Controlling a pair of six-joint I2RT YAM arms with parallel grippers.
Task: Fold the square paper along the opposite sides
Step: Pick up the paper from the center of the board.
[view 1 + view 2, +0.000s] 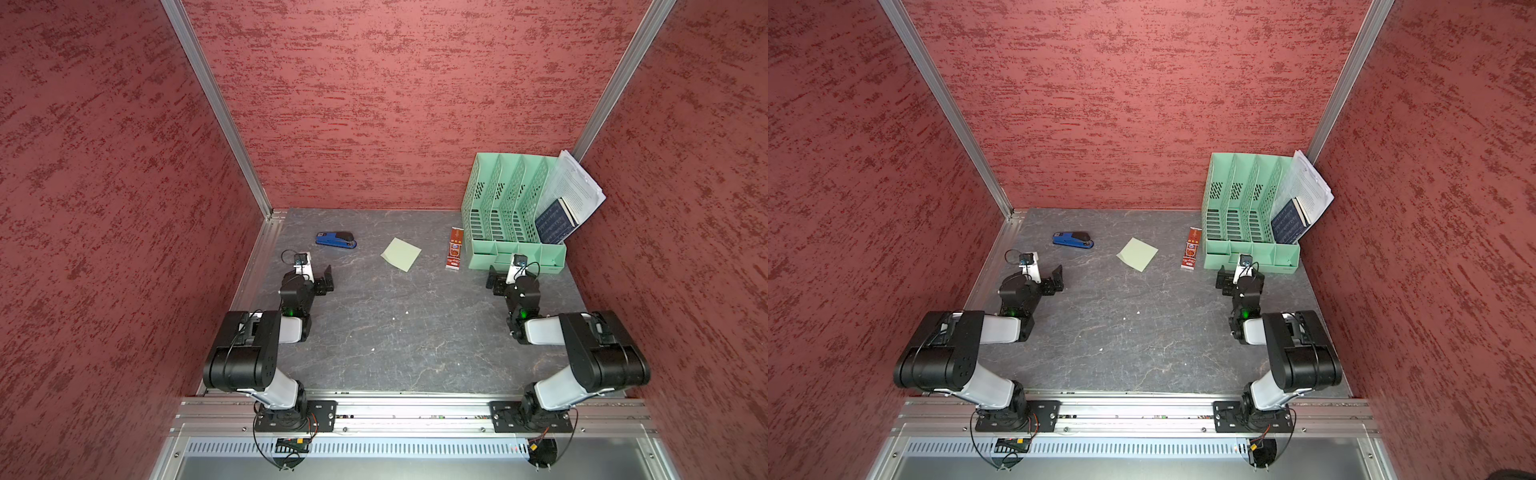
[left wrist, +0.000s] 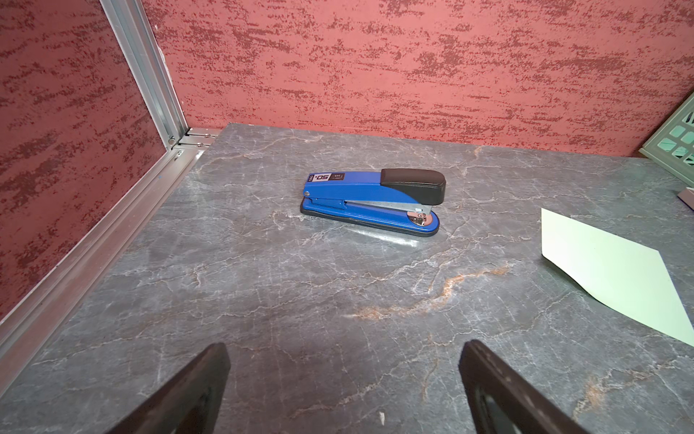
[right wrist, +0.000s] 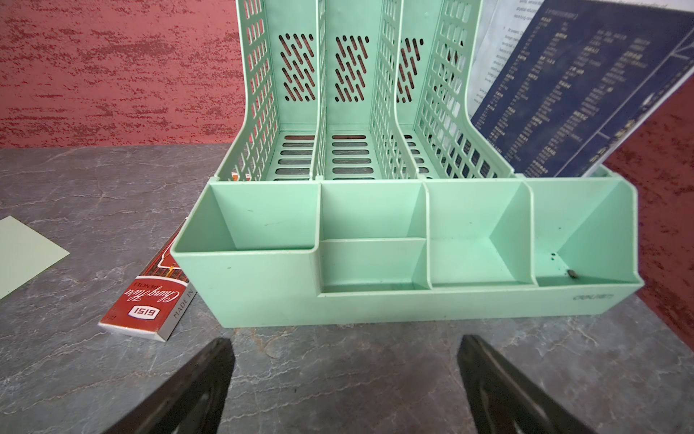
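Both the left pincer and right pincer stand released; the square paper lies flat, probably light and limp: better pinch one edge.

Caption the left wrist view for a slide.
Open left gripper above the grey table, facing a blue stapler, the square paper unfolded nearby.

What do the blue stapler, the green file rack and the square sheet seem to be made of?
The blue stapler looks like glossy painted metal with a matte black plastic cap. The green file rack looks like moulded plastic: satin, perforated walls. The square paper is thin and matte, probably plain paper.
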